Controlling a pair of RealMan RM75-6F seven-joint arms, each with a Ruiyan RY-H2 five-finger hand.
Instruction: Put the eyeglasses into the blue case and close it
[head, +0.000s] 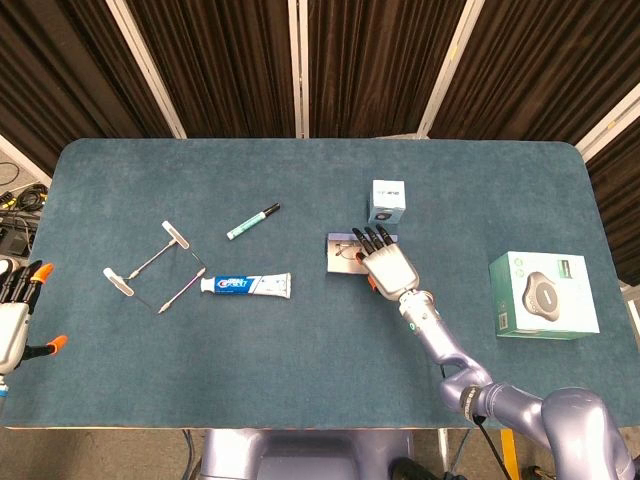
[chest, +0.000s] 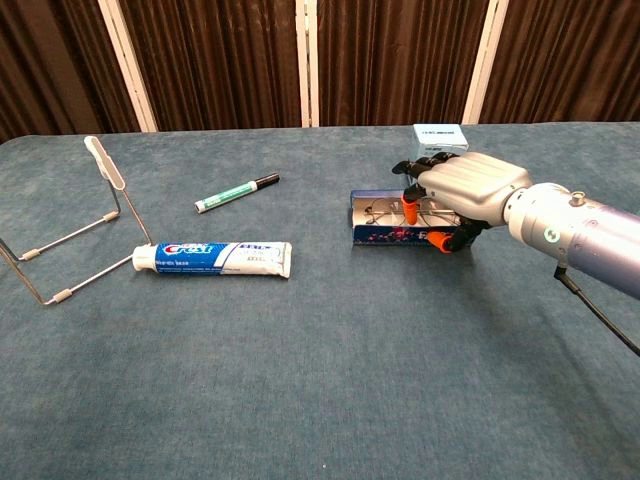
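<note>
The blue case (head: 340, 257) (chest: 385, 234) lies mid-table with its front flap lifted upright, patterned side facing the chest view. The eyeglasses (chest: 386, 211) (head: 346, 251) lie inside it, partly covered by fingers. My right hand (head: 389, 266) (chest: 466, 189) grips the case's right part, fingers reaching over the top and into it, thumb against the raised flap's outside. My left hand (head: 14, 312) hangs at the table's left edge, fingers apart, holding nothing.
A small blue box (head: 387, 201) (chest: 439, 136) stands just behind the case. A toothpaste tube (head: 245, 285) (chest: 215, 257), a green marker (head: 252, 221) (chest: 236, 192) and a wire stand (head: 150, 268) (chest: 70, 235) lie to the left. A green-white box (head: 543, 295) sits far right.
</note>
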